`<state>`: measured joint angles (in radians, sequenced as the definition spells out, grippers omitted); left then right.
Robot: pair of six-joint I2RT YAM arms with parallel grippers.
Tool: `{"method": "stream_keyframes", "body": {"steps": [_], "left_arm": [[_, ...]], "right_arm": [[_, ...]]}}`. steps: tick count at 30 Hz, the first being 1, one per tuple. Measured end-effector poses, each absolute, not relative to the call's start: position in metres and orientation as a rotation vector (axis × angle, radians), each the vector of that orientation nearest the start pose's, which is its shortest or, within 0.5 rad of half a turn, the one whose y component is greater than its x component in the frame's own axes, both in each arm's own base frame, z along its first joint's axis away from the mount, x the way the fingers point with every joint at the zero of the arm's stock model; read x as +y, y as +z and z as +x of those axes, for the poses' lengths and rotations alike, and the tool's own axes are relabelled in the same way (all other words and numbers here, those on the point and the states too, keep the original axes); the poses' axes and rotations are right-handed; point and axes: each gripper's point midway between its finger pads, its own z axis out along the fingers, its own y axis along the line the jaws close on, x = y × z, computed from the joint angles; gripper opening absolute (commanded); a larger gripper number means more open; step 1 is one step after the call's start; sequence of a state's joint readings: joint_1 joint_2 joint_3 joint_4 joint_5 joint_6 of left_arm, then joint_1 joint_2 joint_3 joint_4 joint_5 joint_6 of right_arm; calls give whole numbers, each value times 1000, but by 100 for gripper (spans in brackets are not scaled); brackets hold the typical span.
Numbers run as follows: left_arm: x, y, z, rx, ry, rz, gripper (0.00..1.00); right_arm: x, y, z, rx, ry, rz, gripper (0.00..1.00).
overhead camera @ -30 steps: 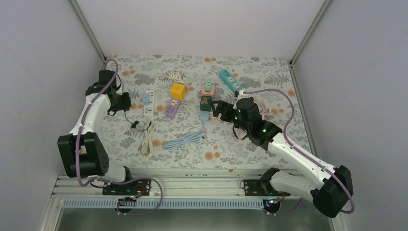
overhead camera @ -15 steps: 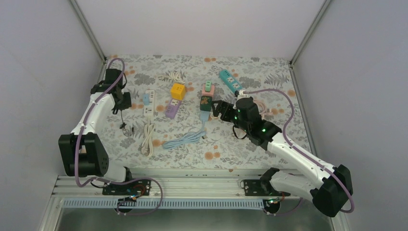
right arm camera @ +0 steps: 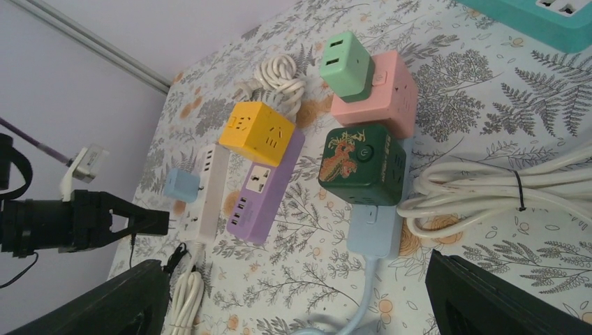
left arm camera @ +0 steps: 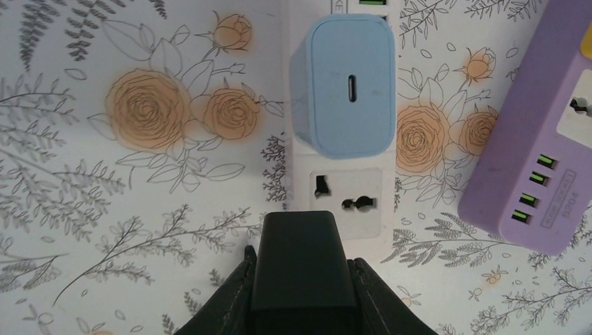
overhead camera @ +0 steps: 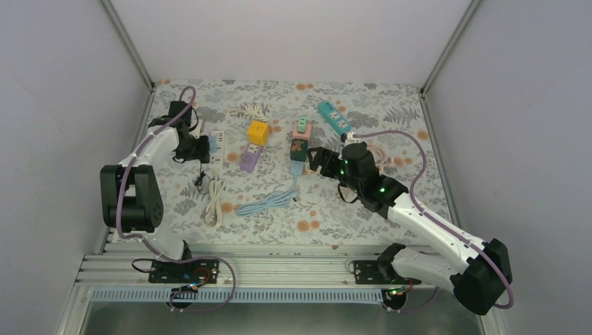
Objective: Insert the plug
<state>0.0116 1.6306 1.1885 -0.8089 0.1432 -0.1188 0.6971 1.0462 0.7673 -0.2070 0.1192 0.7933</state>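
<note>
The left gripper (left arm camera: 300,296) is grasping the black plug (left arm camera: 300,258) between clenched jaws, holding it over the end of the white power strip (left arm camera: 301,181), next to an unoccupied socket (left arm camera: 342,202). A blue charger (left arm camera: 351,87) is occupying the adjacent position. The right gripper (overhead camera: 315,159) is hovering with its jaws released beside the green cube socket (right arm camera: 363,164).

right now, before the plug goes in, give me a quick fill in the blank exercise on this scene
1. The left tool grips a ___ rectangular plug block.
2. The light blue square charger sits in the ___ plastic power strip.
3. The mint green adapter rests against the ___ cube socket.
4. The right tool has its jaws ___, holding nothing.

Missing words: black; white; pink; open
</note>
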Motion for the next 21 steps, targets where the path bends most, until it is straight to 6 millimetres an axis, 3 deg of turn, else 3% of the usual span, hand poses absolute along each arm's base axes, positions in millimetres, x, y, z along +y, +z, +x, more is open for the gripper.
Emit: {"method": "stream_keyframes", "body": {"steps": [21], "left_arm": [[-42,82,374,2867,-247,-79,25]], "right_arm": [[206,215,288,2132,751,202,94]]}}
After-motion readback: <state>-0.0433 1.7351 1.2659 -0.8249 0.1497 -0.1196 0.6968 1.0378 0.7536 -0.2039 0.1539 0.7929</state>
